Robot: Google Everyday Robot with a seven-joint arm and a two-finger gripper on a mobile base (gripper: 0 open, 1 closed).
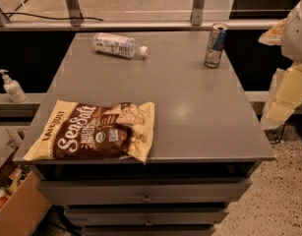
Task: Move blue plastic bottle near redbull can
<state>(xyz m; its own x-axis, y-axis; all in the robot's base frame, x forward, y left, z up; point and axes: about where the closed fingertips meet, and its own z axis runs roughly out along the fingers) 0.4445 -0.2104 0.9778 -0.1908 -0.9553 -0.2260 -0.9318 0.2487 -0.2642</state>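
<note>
The blue plastic bottle (pixel 118 45) lies on its side at the far left of the grey table top (pixel 190 107), with its white cap pointing right. The redbull can (pixel 215 45) stands upright at the far right of the table, well apart from the bottle. Pale cream parts of my arm (pixel 288 82) show at the right edge of the view, beside the table and off its surface. My gripper is open there, and nothing is held over the table.
A brown and cream chip bag (pixel 94 131) lies flat at the near left of the table. A white pump dispenser (pixel 12 86) stands on a ledge to the left. A cardboard box (pixel 13 205) sits on the floor at lower left. Drawers run under the table front.
</note>
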